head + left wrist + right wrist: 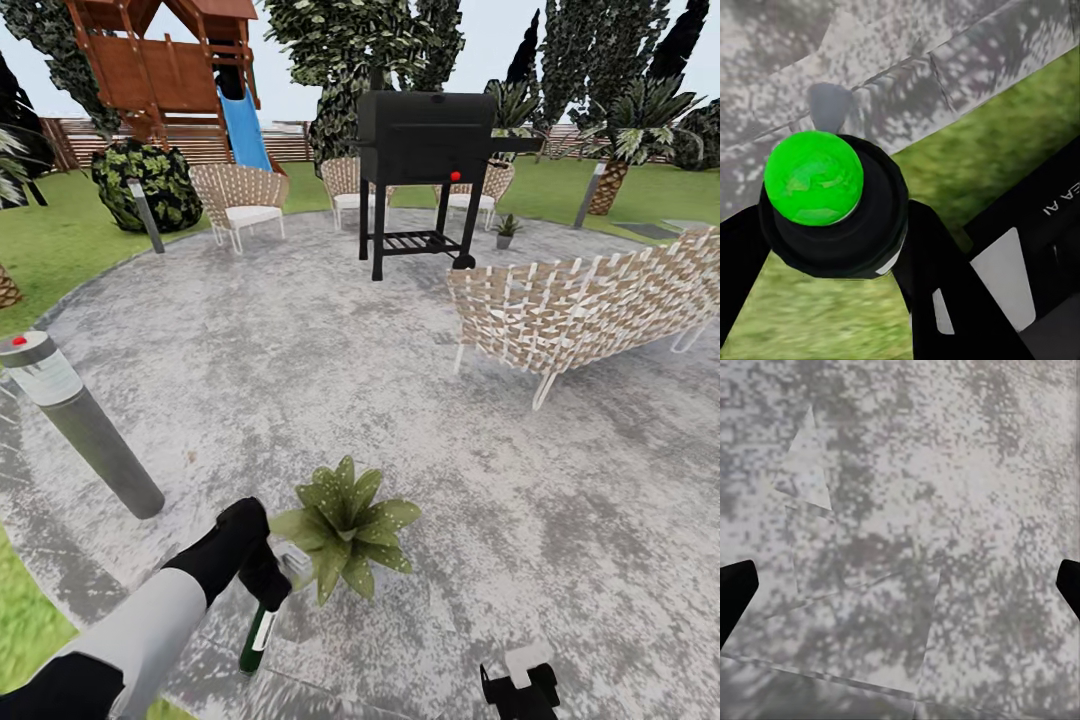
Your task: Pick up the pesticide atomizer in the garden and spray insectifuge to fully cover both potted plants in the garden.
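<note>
My left gripper [266,583] is shut on the pesticide atomizer [256,634], a slim dark bottle with a white patch that hangs just beside and left of the near potted plant [345,524]. That plant is a low speckled rosette on the stone patio. In the left wrist view the atomizer's bright green tip [814,178] faces the camera between the black fingers [937,262]. A second small potted plant [507,229] stands far off, right of the grill. My right gripper [518,686] hangs open low over bare paving, its fingertips [735,592] wide apart.
A grey bollard light [82,428] stands close at the left. Further back are a black grill [425,150], a wicker sofa [590,305] at the right and wicker chairs [240,200]. Lawn [30,610] borders the patio at the lower left.
</note>
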`<state>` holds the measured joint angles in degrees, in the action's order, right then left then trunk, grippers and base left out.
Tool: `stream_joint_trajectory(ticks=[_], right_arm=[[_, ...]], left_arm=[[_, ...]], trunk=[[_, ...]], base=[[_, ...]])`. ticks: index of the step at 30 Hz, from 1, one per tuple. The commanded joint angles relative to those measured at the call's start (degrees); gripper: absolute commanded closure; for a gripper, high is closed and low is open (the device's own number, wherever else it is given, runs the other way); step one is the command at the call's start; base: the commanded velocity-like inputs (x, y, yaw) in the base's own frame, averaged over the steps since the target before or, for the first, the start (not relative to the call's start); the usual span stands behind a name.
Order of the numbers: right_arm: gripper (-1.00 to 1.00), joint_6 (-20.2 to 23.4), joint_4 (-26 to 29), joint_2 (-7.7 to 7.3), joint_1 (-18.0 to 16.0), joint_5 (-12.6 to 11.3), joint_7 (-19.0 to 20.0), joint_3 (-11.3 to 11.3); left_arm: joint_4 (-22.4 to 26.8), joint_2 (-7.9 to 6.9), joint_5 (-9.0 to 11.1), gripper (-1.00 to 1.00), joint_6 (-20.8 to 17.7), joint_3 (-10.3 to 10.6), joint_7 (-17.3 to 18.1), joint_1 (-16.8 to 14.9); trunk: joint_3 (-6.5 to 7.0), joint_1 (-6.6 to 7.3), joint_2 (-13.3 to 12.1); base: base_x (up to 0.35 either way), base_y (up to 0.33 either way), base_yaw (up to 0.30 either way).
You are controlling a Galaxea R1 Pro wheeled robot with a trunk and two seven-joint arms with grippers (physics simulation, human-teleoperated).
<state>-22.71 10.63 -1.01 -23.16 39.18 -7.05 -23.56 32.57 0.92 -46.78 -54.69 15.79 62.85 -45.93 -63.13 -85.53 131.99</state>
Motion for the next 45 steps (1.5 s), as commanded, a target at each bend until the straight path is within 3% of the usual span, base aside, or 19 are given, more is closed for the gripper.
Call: stream_joint_trajectory(ticks=[1,4,8,11,17,26,37,45], right_arm=[[-1.0,-0.2,-0.1,0.01,0.0,0.6,-0.2,-0.4],[-1.0,-0.2,-0.1,-0.02,0.0,0.6,-0.2,-0.4],[-1.0,-0.2,-0.1,-0.03,0.0,0.6,-0.2,-0.4],[-1.0,-0.2,-0.1,-0.04,-0.1,0.6,-0.2,-0.4],[-1.0,-0.2,-0.1,-0.04,-0.1,0.6,-0.2,-0.4],[-1.0,-0.2,-0.1,0.02,-0.1,0.6,-0.2,-0.4],[-1.0,-0.2,-0.1,-0.04,-0.1,0.6,-0.3,-0.4],[-1.0,-0.2,-0.1,-0.04,-0.1,0.6,-0.2,-0.4]], left_arm=[[0.0,-0.06,-0.6,1.0,-0.1,0.0,0.6,-0.4],[-0.7,-0.33,-0.7,1.0,0.2,0.0,0.6,-1.2],[-0.8,-2.6,-0.7,1.0,0.4,0.2,0.6,-0.6],[-0.9,-3.01,-0.7,1.0,0.5,0.3,0.5,-0.5],[-0.8,-2.01,-0.6,1.0,0.5,0.0,0.6,-0.7],[-0.8,-2.0,-0.7,1.0,0.5,0.0,0.5,-0.5],[-1.0,-2.32,-0.7,1.0,0.4,0.0,0.4,-0.4],[-0.9,-2.52,-0.9,1.0,0.5,0.0,-0.1,3.7]], trunk=[[-0.05,0.01,0.0],[-0.05,0.01,0.0],[-0.05,0.01,0.0],[-0.05,0.01,0.0],[-0.05,0.01,0.0],[-0.05,0.01,0.0],[-0.05,0.01,0.0],[-0.05,0.01,0.0]], base=[[0.0,0.003,-0.007],[0.0,0.001,-0.001],[0.0,0.0,0.0],[0.0,0.0,0.0],[0.0,0.0,-0.085],[-0.086,0.166,-0.258],[0.098,0.271,-0.028],[0.007,0.011,-0.251]])
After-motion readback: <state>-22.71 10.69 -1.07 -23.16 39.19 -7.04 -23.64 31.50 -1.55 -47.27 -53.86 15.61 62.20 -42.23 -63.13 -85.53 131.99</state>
